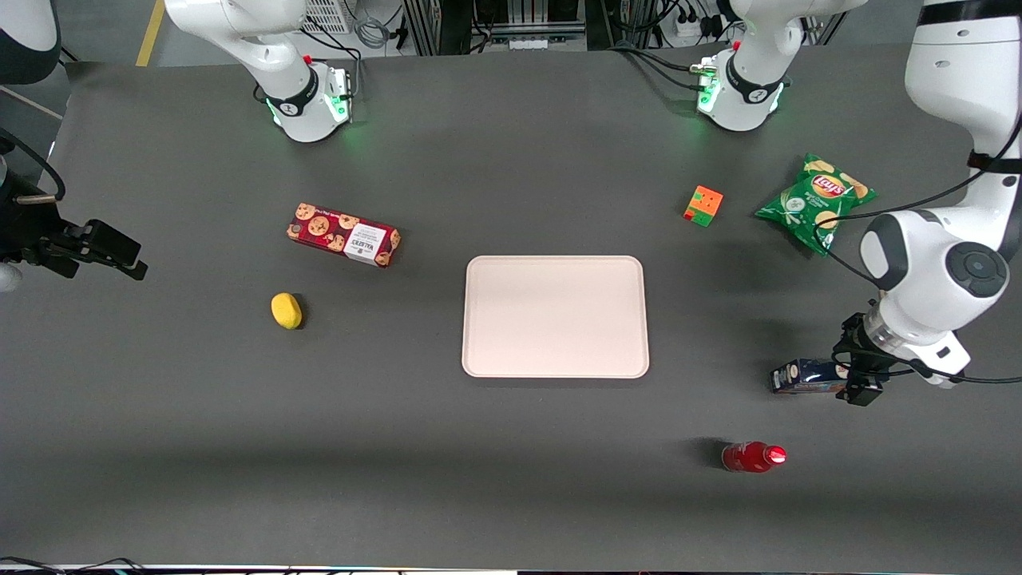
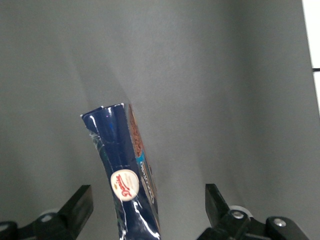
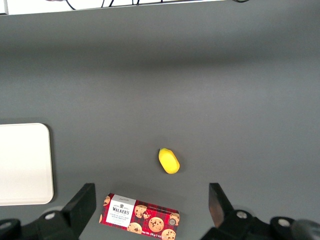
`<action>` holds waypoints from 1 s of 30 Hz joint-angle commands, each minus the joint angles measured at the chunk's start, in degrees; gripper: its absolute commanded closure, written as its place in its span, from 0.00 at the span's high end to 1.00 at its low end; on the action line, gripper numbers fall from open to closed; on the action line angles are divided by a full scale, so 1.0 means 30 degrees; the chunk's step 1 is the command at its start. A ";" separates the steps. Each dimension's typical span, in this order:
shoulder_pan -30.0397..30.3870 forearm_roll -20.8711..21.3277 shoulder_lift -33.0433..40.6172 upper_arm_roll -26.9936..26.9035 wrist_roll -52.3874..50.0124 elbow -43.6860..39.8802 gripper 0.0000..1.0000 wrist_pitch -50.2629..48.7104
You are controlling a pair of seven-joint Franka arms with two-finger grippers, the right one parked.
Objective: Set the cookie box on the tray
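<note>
The left arm's end effector (image 2: 149, 210) hovers spread, its 2 fingers straddling the navy cookie box (image 2: 125, 175) lying on the surface directly beneath; the tray (image 1: 555, 315) sits well apart, toward the parked arm.

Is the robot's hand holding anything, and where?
Nothing yet. The gripper is open around the long dark navy-blue cookie box, its fingers apart from the box's sides.

tray (image 1: 556, 316) mid-frame in front view | cookie box (image 1: 802, 376) on table toward working arm's end, well apart from tray | gripper (image 1: 861, 382) over box, fingers (image 2: 75, 210) spread either side | bottle (image 1: 752, 457) nearer camera than box
</note>
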State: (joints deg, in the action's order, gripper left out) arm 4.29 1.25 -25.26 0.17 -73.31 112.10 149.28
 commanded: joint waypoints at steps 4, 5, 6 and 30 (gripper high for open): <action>-0.0025 -0.0037 -0.0076 -0.0026 -0.0056 0.1362 0.83 0.2153; -0.0025 -0.0037 -0.0106 -0.0026 -0.0056 0.1363 0.76 0.2212; -0.0025 -0.0037 -0.0135 -0.0026 -0.0056 0.1363 0.69 0.2241; -0.0054 0.0227 0.1298 0.0032 0.0322 -0.1182 0.00 -0.1733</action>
State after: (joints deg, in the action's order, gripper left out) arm 4.42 1.34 -25.22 0.13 -73.46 113.19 154.53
